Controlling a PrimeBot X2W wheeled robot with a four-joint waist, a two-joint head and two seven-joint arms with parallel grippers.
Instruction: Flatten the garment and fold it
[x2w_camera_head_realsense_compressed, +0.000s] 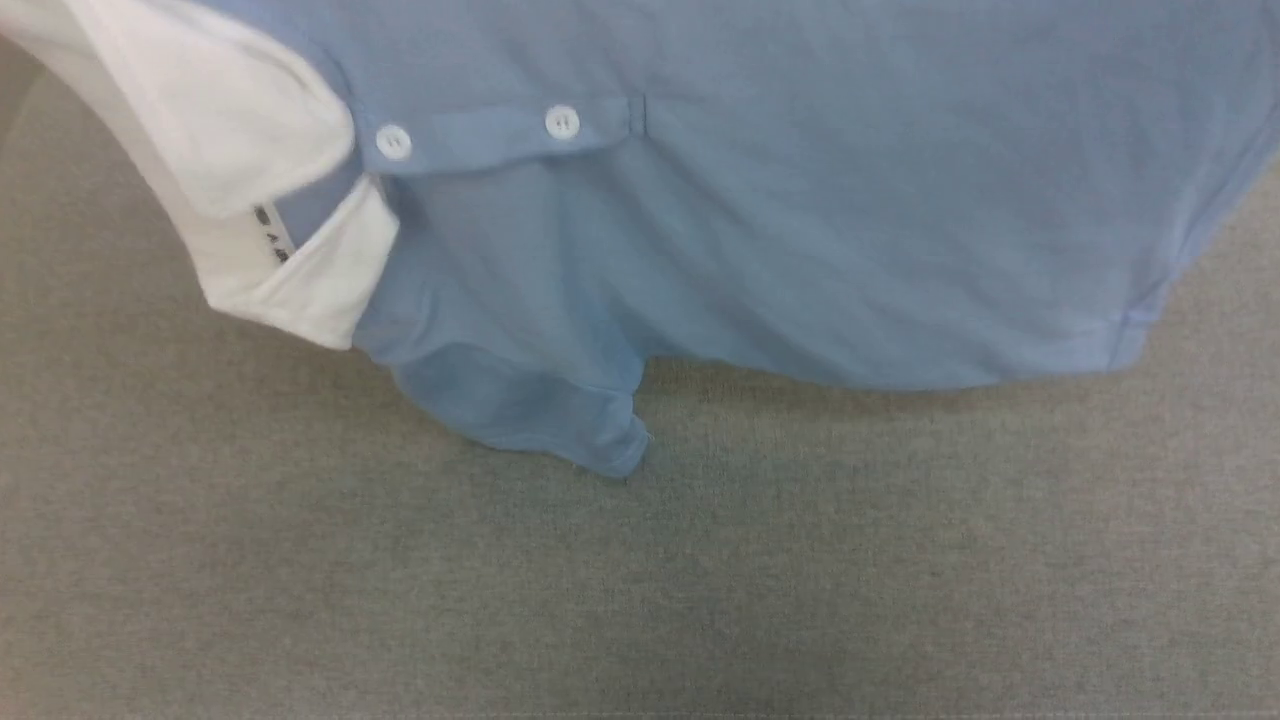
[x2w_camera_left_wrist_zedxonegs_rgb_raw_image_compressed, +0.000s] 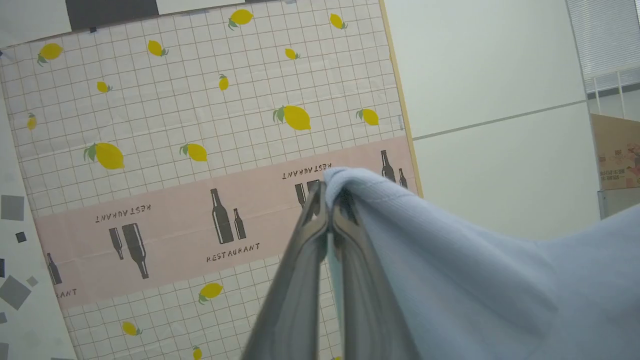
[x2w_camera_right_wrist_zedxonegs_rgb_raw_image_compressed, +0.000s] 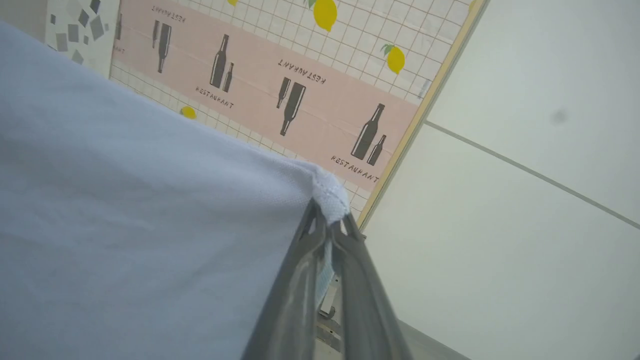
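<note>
The garment (x2w_camera_head_realsense_compressed: 780, 230), a light blue polo shirt, hangs in the air across the top of the head view, white collar (x2w_camera_head_realsense_compressed: 240, 130) at the left, two white buttons on its placket, a sleeve (x2w_camera_head_realsense_compressed: 530, 410) drooping below. In the left wrist view my left gripper (x2w_camera_left_wrist_zedxonegs_rgb_raw_image_compressed: 329, 192) is shut on a bunched edge of the garment (x2w_camera_left_wrist_zedxonegs_rgb_raw_image_compressed: 475, 280), which drapes away to the right. My right gripper (x2w_camera_right_wrist_zedxonegs_rgb_raw_image_compressed: 327, 215) is shut on a hemmed corner of the garment (x2w_camera_right_wrist_zedxonegs_rgb_raw_image_compressed: 140, 240), whose cloth spreads to the left in the right wrist view.
The grey table top (x2w_camera_head_realsense_compressed: 500, 600) lies beneath the hanging shirt. Both wrist views look past the cloth at a lemon-and-bottle patterned upright board, pale wall panels (x2w_camera_left_wrist_zedxonegs_rgb_raw_image_compressed: 500, 100) beside it, and a cardboard box (x2w_camera_left_wrist_zedxonegs_rgb_raw_image_compressed: 617, 150) at the far right.
</note>
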